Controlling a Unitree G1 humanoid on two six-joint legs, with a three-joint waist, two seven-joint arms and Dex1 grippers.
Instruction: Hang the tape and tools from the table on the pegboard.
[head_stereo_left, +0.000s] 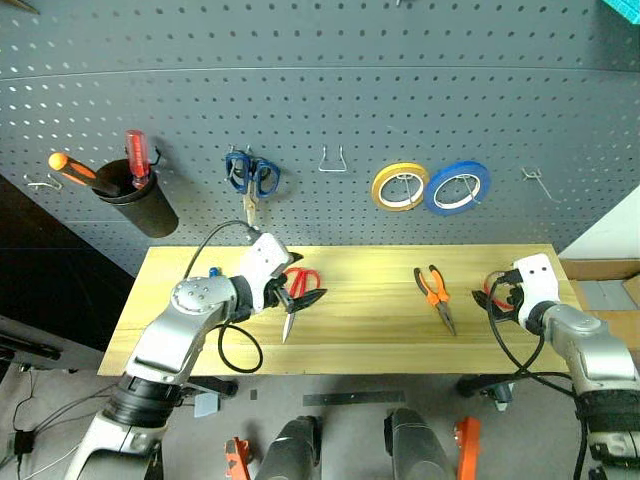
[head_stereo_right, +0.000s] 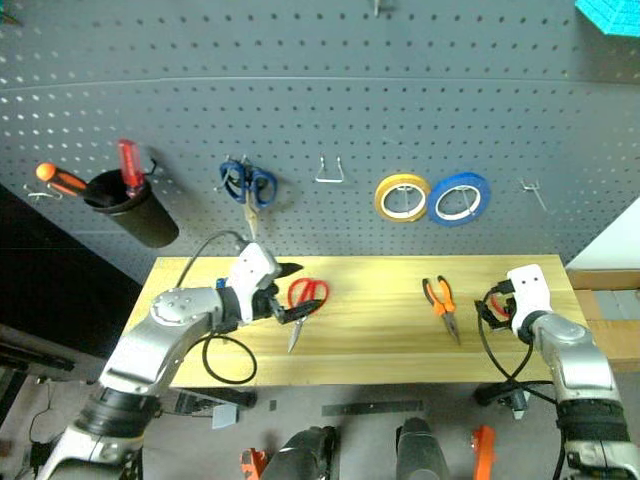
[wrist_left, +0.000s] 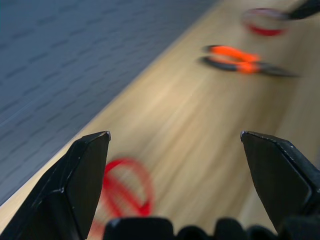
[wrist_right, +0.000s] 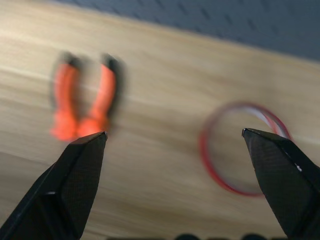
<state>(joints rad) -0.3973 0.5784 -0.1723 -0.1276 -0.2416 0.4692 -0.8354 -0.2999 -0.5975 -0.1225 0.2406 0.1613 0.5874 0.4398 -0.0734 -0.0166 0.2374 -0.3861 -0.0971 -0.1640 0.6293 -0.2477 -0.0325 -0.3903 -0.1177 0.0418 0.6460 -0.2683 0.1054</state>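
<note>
The red tape (wrist_right: 243, 149) is seen flat on the table (head_stereo_left: 370, 325), near its right end, beside the pliers (head_stereo_left: 436, 295). The right gripper (wrist_right: 175, 165) is poised over it, fingers apart. The left gripper's (wrist_left: 175, 175) fingers are spread above the red-handled scissors (head_stereo_right: 303, 300).

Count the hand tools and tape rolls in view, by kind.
Scissors: 2 (blue-handled scissors, red-handled scissors)
Screwdrivers: 3 (red-handled, orange-handled, blue-handled)
Orange-and-black pliers: 1
Tape: 3 (yellow roll, blue roll, thin red ring)
Total: 9
</note>
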